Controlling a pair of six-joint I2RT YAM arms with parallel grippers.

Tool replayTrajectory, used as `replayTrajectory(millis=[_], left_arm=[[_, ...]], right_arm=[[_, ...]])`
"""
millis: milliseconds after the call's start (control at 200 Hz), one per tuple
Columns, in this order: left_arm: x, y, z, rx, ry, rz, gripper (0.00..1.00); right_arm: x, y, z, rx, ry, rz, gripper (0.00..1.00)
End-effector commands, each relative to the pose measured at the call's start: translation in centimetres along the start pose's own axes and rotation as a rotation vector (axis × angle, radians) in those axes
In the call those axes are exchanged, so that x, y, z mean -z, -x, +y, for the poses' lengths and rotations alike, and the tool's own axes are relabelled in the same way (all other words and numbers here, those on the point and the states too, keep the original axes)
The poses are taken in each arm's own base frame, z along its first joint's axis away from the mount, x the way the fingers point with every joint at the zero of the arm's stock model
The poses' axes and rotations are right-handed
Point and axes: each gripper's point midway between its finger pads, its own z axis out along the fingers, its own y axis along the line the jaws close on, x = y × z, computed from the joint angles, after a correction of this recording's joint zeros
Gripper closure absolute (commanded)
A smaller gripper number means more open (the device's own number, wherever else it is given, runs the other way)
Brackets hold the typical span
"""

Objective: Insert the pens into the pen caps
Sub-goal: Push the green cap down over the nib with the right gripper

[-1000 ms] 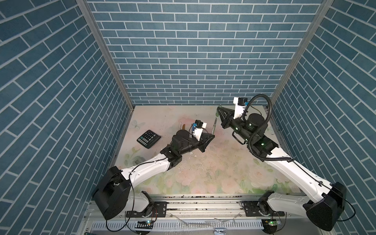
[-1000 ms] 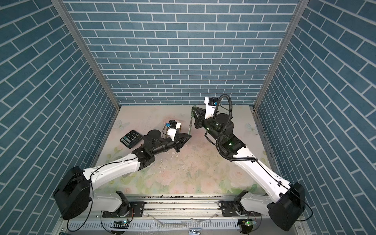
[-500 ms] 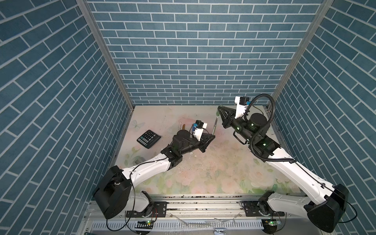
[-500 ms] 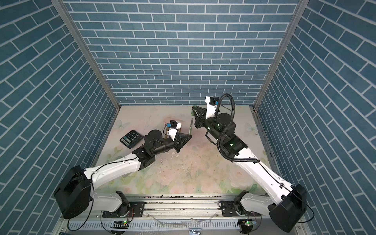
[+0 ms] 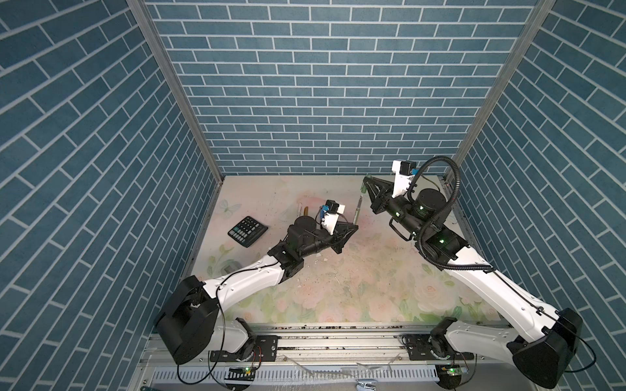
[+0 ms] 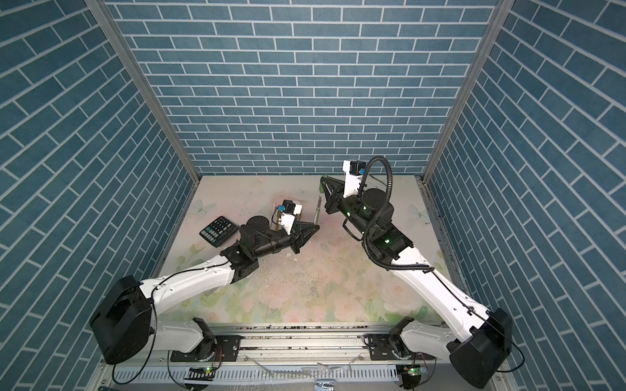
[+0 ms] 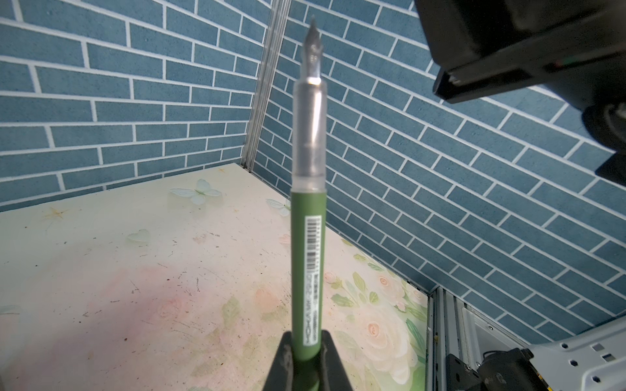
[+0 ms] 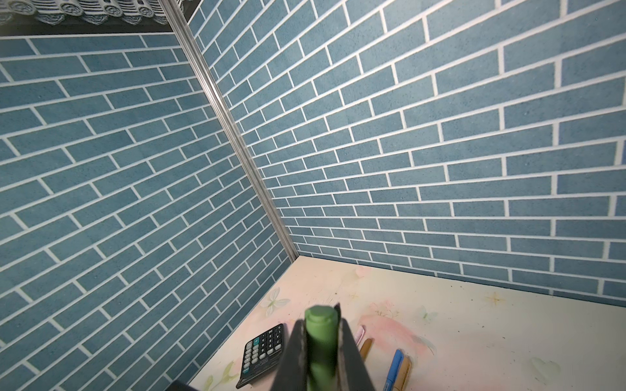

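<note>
Presently the green pen [image 7: 308, 254] is clamped nib-up in the left gripper [image 7: 306, 352], apart from the calculator [image 5: 247, 231], with the green cap [image 8: 320, 325] pinched above it by the right gripper [image 8: 320, 342], so the nib [image 7: 314, 44] could be bent by misalignment.

mat [image 5: 355, 287] front-ctr open, calc [image 5: 247, 231] at left, pens [image 8: 394, 367] near it in way, walls [image 5: 305, 84] on 3 sides

two white-and-black arms reach forward and inward, their tips near each other. the left arm [image 5: 250, 281] stretches low, and the left gripper [image 5: 353, 227] is closed on a green pen [image 7: 308, 270] that stands upright. the right arm [image 5: 491, 284] bends higher, with the right gripper [image 5: 365, 181] clamped on a green cap [image 8: 320, 338] above the pen's tip.
</note>
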Motion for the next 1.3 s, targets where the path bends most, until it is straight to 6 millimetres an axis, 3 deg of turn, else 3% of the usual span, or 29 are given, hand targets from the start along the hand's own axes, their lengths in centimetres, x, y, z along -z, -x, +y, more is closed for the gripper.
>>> replayTrajectory(millis=[0,720,1295], left_arm=[[-0.1,1.2,-0.9,-0.014,-0.022,-0.022,1.0],[0.0,1.3,-0.8,-0.017,-0.018,-0.028,1.0],[0.4,1.8,-0.7,-0.004,-0.002,-0.063,1.0]], right_arm=[[-0.2,0.0,0.2,-0.016,0.005,0.0,0.91],[0.0,-2.5,-0.7,-0.049,-0.012,0.05,0.92],[0.8,-5.5,-1.1,-0.132,-0.001,0.102,0.9]])
